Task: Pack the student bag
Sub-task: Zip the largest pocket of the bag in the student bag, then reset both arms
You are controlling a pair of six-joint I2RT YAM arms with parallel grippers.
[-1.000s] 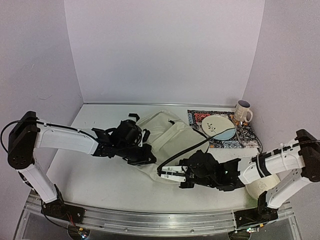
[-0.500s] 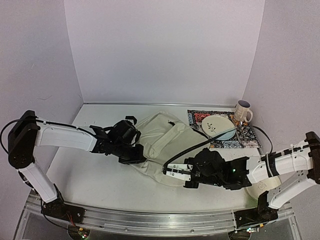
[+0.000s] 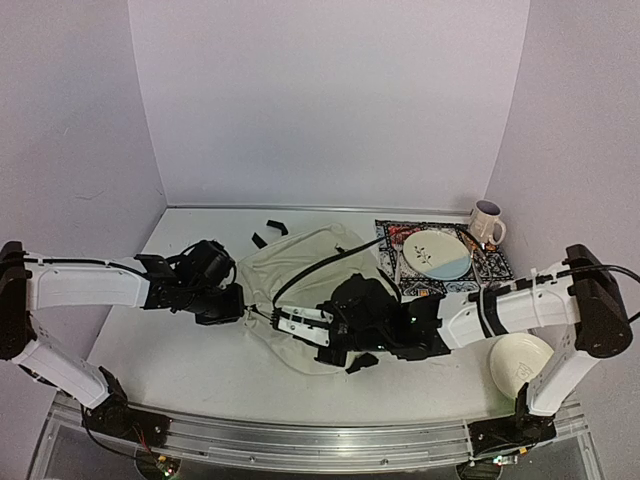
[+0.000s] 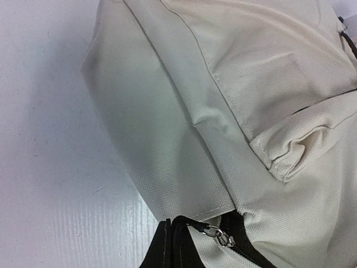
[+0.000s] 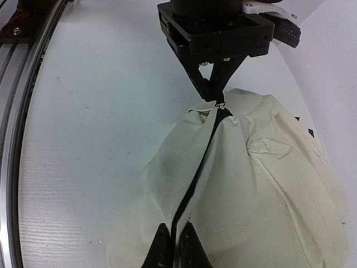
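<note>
Tension across zipper (image 5: pixel 195 173): my right gripper (image 5: pixel 174 248) pinches its near end, and the left gripper (image 5: pixel 215 96) clamps the student bag's zipper pull (image 4: pixel 224 239) tab. I judge this keeps it taut for opening. Bag lies flat mid-table.

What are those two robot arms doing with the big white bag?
Both arms are holding the student bag, which lies on the table. The left gripper pinches the pull tab at one end of the black zipper. The right gripper pinches the fabric further along the zipper. The zipper between them looks closed. A plate and mug sit on a patterned mat at the back right, with neither gripper near them.
</note>
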